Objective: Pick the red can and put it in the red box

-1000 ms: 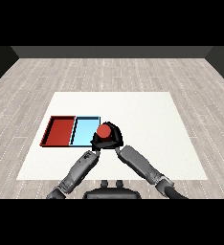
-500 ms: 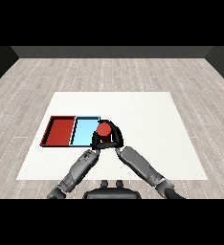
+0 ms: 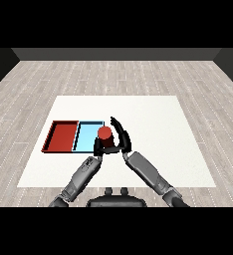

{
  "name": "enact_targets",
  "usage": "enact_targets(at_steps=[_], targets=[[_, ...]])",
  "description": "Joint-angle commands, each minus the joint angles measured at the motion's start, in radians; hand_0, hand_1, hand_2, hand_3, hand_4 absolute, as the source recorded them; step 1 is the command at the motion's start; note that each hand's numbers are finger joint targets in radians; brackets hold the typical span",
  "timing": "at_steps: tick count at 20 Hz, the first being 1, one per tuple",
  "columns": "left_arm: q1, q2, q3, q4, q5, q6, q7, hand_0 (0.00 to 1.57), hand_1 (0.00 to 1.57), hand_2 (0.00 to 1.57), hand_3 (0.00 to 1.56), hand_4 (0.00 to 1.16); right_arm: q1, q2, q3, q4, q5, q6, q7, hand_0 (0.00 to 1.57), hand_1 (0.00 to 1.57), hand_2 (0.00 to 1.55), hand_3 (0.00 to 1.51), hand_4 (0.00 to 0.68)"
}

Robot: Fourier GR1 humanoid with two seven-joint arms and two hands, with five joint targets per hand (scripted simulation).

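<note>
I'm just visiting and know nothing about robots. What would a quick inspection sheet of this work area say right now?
Surface: white table, trays at its left side.
Job's things: red can upright, at the near right edge of the light blue tray; red tray beside it on the left, nothing in it.
Clutter: nothing seen.
Hands: right hand open, off the red can on its right side; left hand close against the can's lower left, fingers not clear.
Cables: nothing seen.
Surroundings: grey plank floor around the table, dark beyond.
</note>
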Motion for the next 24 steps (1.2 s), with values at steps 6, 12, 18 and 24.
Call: enact_targets(at_steps=[6, 12, 18, 24], targets=[[0.017, 0.001, 0.084, 0.058, -0.032, -0.028, -0.029, 1.57, 1.57, 1.57, 1.49, 1.13, 0.105, -0.066, -0.134, -0.194, 0.04, 0.047, 0.013, 0.0, 0.0, 0.0, 0.0, 0.0], [-0.007, 0.097, 0.095, -0.025, -0.106, 0.015, 0.064, 1.57, 1.57, 1.57, 1.48, 1.13, 0.28, -0.207, -0.23, -0.353, -0.01, 0.139, -0.038, 0.0, 0.0, 0.0, 0.0, 0.0], [-0.008, 0.254, 0.177, -0.043, -0.14, -0.003, 0.094, 1.57, 1.57, 1.57, 1.47, 1.12, 0.5, -0.281, -0.304, -0.422, -0.037, 0.151, -0.069, 0.0, 0.0, 0.0, 0.0, 0.0], [-0.031, 0.406, 0.324, 0.109, -0.107, -0.098, 0.106, 1.57, 1.57, 1.55, 1.46, 1.09, 0.522, -0.31, -0.357, -0.398, -0.034, 0.169, -0.04, 0.0, 0.0, 0.0, 0.0, 0.0]])
